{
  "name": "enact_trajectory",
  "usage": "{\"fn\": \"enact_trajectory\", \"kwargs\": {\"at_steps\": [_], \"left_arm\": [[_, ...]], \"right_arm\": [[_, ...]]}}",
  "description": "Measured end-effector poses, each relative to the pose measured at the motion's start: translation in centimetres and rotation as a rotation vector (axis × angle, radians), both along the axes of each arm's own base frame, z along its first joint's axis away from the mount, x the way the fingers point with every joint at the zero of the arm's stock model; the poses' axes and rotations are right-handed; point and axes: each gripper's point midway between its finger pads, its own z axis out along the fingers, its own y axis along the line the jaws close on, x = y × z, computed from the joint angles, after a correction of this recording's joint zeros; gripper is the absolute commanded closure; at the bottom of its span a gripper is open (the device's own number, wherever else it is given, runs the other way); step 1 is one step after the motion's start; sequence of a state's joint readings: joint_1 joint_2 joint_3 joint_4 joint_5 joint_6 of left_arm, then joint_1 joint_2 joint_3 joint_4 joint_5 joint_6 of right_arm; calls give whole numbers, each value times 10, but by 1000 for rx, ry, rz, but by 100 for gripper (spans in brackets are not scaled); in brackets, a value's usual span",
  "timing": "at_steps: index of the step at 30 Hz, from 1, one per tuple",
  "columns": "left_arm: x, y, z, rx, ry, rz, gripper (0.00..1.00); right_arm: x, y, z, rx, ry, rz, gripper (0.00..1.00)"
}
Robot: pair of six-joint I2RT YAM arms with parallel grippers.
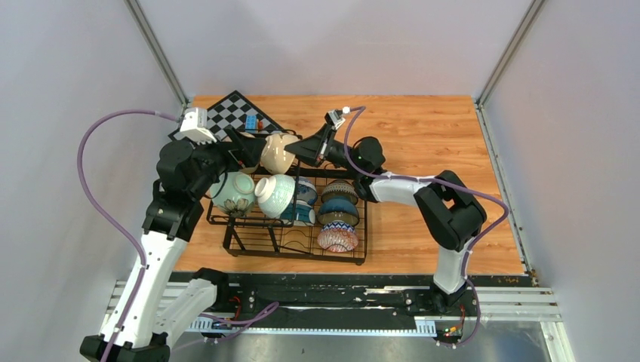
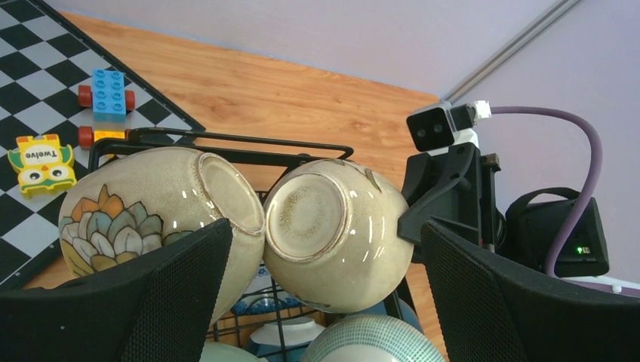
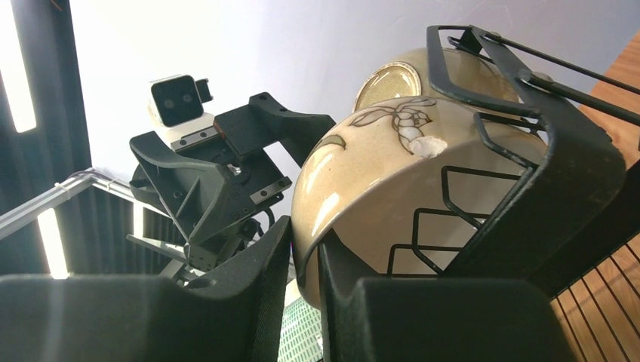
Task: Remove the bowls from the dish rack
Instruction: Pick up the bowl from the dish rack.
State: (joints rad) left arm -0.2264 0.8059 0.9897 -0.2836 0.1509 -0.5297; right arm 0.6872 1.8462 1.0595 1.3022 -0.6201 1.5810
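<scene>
Dish rack [image 1: 249,240] sits in the middle of the table [image 1: 423,128], with many bowls [image 1: 275,194] resting in it. Both arms reach over its far end. The right gripper [image 3: 306,241] pinches the rim of a cream bowl [image 1: 278,153] there. The left gripper [image 1: 247,151] is spread wide just left of that bowl, gripping nothing.

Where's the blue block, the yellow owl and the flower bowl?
blue block [image 2: 109,93], left wrist view, its studded top.
yellow owl [image 2: 41,164], left wrist view, its face.
flower bowl [image 2: 113,222], left wrist view, its painted side.
</scene>
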Motion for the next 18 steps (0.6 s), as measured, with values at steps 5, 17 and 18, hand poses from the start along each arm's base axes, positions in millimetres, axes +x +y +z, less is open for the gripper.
{"fn": "enact_trajectory", "kwargs": {"at_steps": [5, 17, 18], "left_arm": [[1, -1, -2, -2, 4, -4, 4], [1, -1, -2, -1, 3, -3, 4], [1, -1, -2, -1, 3, -3, 4]], "right_arm": [[0, 2, 2, 13, 2, 15, 84], [-3, 9, 10, 44, 0, 52, 100], [-3, 9, 11, 49, 0, 54, 100]]}}
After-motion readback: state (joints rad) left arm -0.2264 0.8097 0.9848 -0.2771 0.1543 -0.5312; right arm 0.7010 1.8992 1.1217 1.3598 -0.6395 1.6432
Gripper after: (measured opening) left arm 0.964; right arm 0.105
